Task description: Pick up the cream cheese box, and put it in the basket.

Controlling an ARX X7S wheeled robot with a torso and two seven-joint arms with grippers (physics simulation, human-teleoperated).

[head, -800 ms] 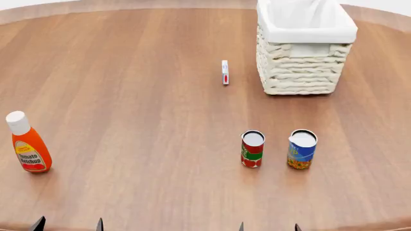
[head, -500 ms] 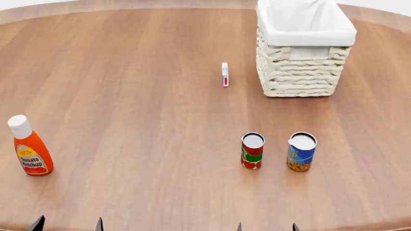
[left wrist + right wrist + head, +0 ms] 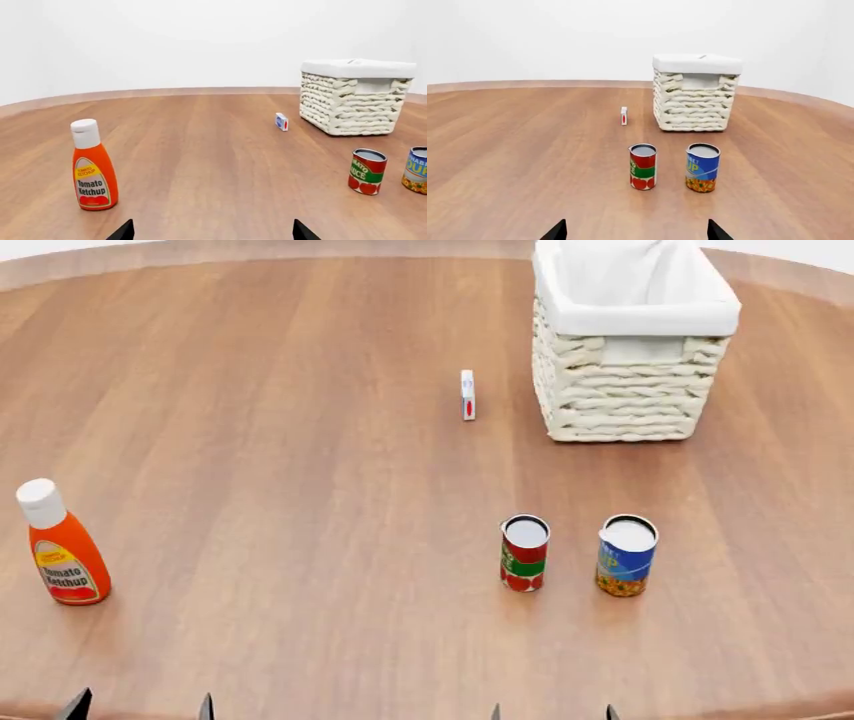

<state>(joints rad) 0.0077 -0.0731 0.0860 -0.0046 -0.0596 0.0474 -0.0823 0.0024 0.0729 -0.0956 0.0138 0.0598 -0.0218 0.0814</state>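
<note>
The cream cheese box [image 3: 467,394] stands on its edge on the wooden table, just left of the basket [image 3: 625,390]; it also shows small in the wrist views as the cream cheese box [image 3: 281,121] and the cream cheese box [image 3: 624,115]. The cream wicker basket [image 3: 352,105], also the basket [image 3: 694,105], has a white liner over its rim. My left gripper [image 3: 140,706] and right gripper [image 3: 551,711] show only as dark fingertips at the near table edge, both open and empty, far from the box.
A red can [image 3: 525,552] and a blue can [image 3: 626,555] stand upright between my right gripper and the basket. A tomato ketchup bottle [image 3: 60,556] stands at the near left. The table's curved far edge [image 3: 267,252] runs behind.
The view shifted slightly: basket, box, cans and ketchup bottle sit a few pixels lower or to the right than 0.8 s ago. Nothing on the table itself moved.
</note>
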